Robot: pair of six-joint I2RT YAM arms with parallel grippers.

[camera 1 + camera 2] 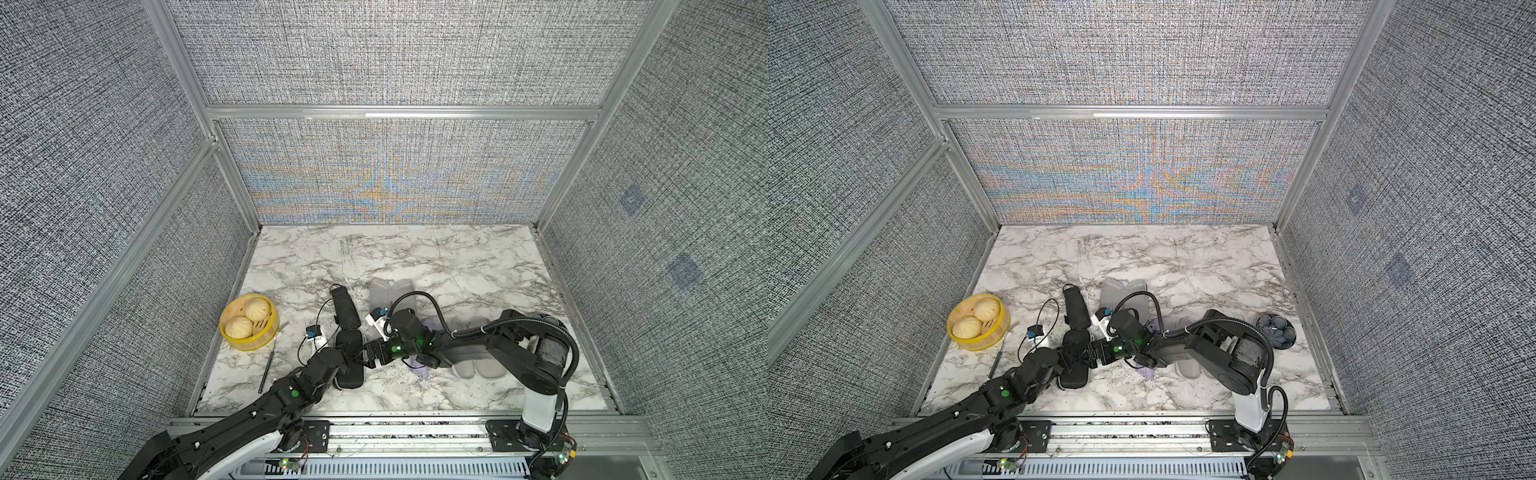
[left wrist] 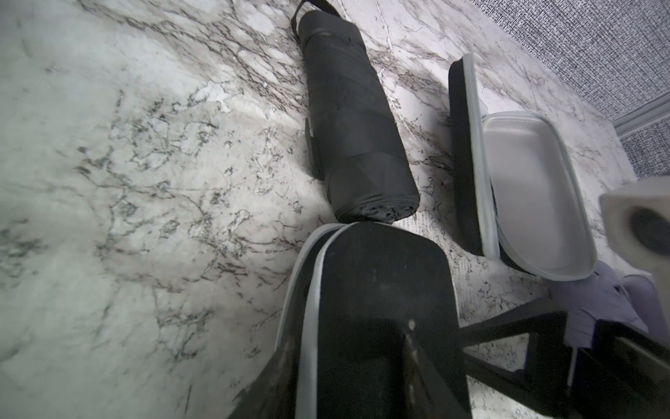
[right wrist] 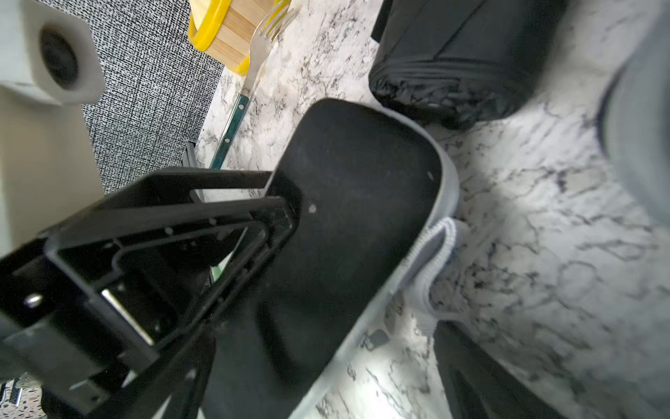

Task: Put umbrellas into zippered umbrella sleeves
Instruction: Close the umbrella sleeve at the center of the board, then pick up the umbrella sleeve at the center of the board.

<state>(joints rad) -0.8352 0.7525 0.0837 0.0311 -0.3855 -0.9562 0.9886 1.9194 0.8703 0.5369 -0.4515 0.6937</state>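
- lavender umbrella (image 1: 417, 369): mostly under right arm (image 1: 469, 353) in both top views, only scraps show
- open grey-lined sleeve (image 1: 488, 369): middle covered by same arm, outer colour unreadable
- closed black sleeve (image 1: 351, 380): mid-section hidden by left gripper (image 1: 352, 360) and right gripper (image 1: 369, 356); cropped in both wrist views
- left gripper: blurred, cut by frame edge in left wrist view, grip unclear
- dark round item (image 1: 1276, 330): too small to identify

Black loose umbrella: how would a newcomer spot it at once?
Find the yellow basket of buns at the left of the marble table. Right of it lies the black umbrella: a soft rolled bundle with a wrist loop at its far end, unlike the smooth rigid black case at its near end.
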